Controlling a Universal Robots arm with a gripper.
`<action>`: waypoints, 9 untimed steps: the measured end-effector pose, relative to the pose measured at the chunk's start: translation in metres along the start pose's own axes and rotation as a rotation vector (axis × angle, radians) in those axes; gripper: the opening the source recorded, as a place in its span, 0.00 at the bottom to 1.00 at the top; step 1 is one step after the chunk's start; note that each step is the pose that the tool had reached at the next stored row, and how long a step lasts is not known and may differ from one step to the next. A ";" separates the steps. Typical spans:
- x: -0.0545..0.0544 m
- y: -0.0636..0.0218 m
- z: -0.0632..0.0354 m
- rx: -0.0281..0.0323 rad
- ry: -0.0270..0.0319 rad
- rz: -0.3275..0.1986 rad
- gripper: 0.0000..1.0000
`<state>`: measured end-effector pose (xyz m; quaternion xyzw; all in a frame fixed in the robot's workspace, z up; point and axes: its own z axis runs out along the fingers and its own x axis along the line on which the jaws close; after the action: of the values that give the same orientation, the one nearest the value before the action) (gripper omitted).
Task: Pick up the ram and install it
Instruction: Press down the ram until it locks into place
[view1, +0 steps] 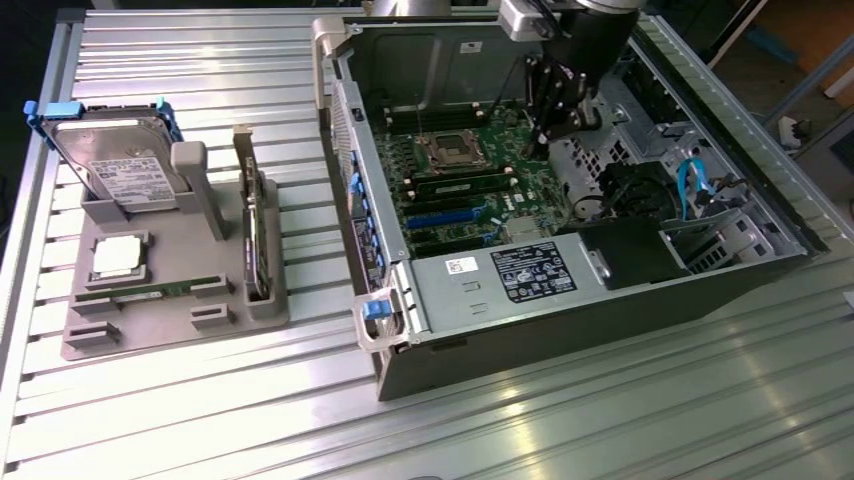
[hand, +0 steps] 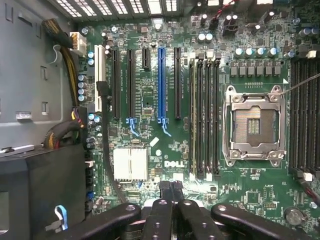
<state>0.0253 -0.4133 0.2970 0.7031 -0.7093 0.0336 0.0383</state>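
Already, you have the long green ram stick (hand: 192, 120) seated in a slot beside the square silver processor socket (hand: 254, 125), with the black gripper (hand: 171, 192) clenched empty above the motherboard (hand: 150, 100).

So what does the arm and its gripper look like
The arm is black with a pale grey section near its top. The gripper is black too, with jointed linkage bars fastened by round bolts, ending in two narrow dark fingers.
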 end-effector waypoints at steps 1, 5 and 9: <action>0.000 0.0000 0.0025 0.0000 0.0000 0.000 0.11; -0.001 -0.0001 0.0105 0.0000 -0.0001 0.000 0.11; -0.002 -0.0001 0.0183 0.0000 0.0000 0.000 0.11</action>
<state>0.0253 -0.4133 0.2786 0.7031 -0.7093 0.0336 0.0383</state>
